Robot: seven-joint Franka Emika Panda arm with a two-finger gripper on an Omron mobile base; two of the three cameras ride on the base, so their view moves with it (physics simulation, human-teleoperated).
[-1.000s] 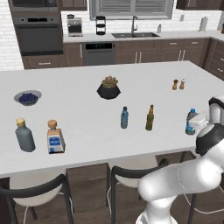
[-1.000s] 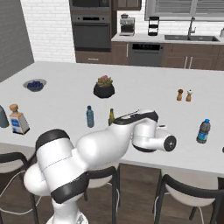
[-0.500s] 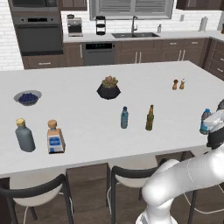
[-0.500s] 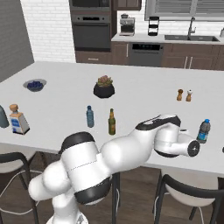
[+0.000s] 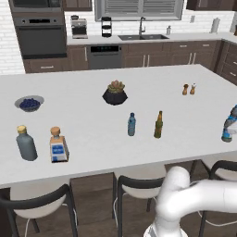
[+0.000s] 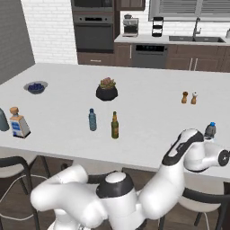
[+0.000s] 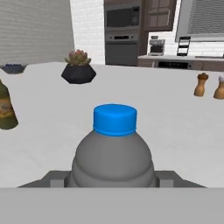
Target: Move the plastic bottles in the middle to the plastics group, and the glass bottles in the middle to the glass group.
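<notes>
on the surface, at 9 o'clock, stands the glass group: a grey bottle and a squarish one whose blue label is too small to read. near the centre a blue bottle and the green bottle stand upright, just beside each other, labels unreadable. at 3 o'clock, near the edge, the end effector sits partly open, its tips on either side of an upright capped bottle; it looks gripped.
</notes>
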